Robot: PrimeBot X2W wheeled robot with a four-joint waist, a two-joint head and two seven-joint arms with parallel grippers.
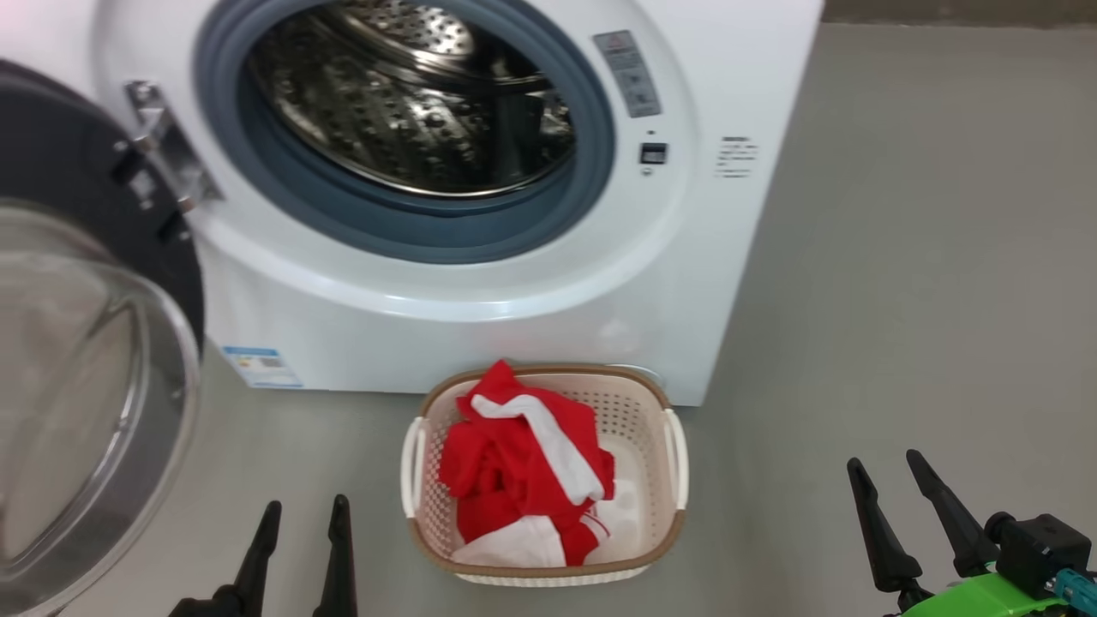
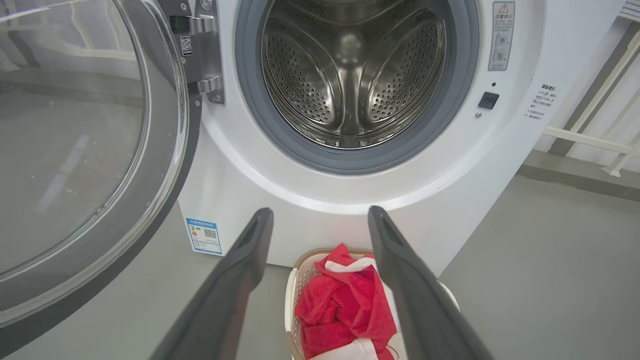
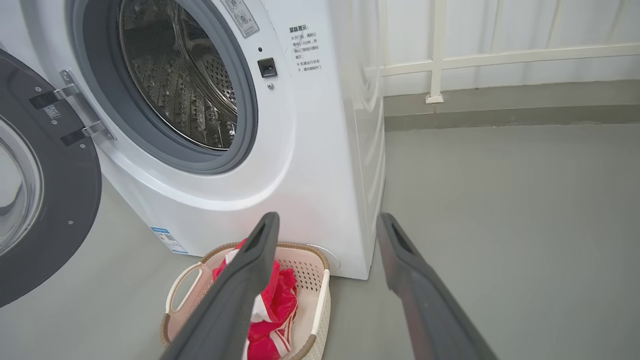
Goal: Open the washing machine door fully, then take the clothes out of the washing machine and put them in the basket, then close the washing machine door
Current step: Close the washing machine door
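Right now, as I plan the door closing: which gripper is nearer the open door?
The left gripper, just beside the washing machine door; the right gripper sits on the far side of the basket.

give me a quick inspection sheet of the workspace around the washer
surface: grey floor, smooth
job's things: door swung open on the left; drum of the washer looks empty; clothes piled in the basket, which stands on the floor in front of the washer
clutter: nothing seen
grippers: left gripper open, empty; right gripper open, empty; both apart from the basket
cables: nothing seen
surroundings: white railing along the wall beyond the washer
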